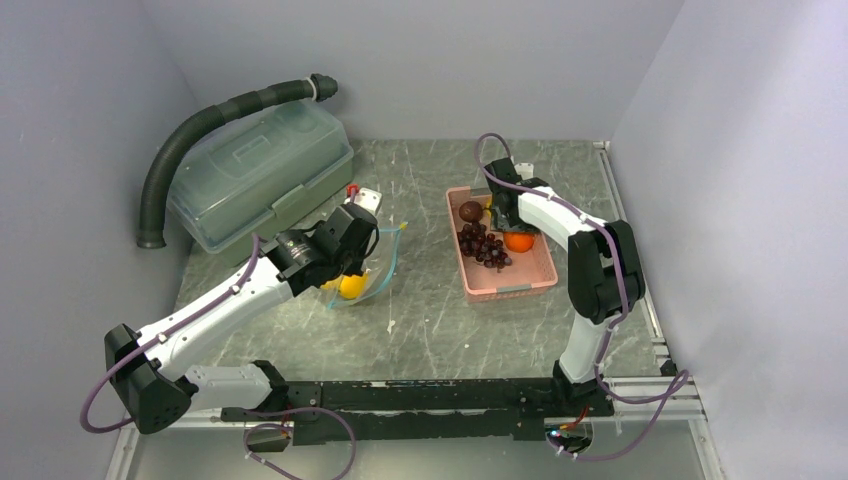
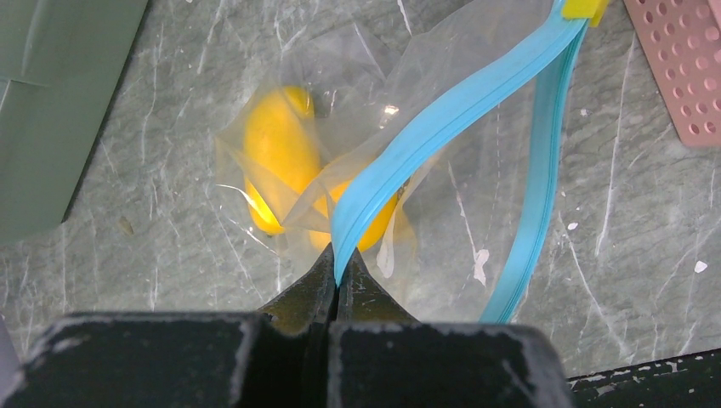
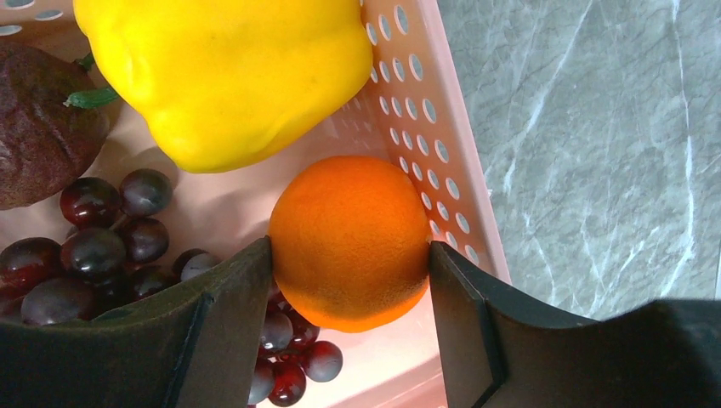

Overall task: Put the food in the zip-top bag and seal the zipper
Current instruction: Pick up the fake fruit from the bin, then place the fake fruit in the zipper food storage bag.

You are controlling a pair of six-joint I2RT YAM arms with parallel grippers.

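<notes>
The clear zip-top bag [image 1: 372, 270] lies left of centre with a yellow-orange fruit [image 1: 351, 285] inside; the fruit also shows in the left wrist view [image 2: 276, 153]. My left gripper [image 2: 340, 274] is shut on the teal-blue zipper strip [image 2: 442, 123] and holds the mouth up. My right gripper [image 3: 350, 280] is inside the pink basket [image 1: 535, 270], its fingers closed against both sides of the round orange [image 3: 349, 242]. A yellow fruit [image 3: 229, 72], the purple grape bunch [image 3: 93, 246] and a brown-red ball [image 3: 38, 136] lie in the basket beside it.
A large translucent grey-green lidded box [image 1: 262, 170] stands at the back left with a black hose [image 1: 200, 125] curving over it. The pink basket's corner [image 2: 680, 68] shows to the right of the bag.
</notes>
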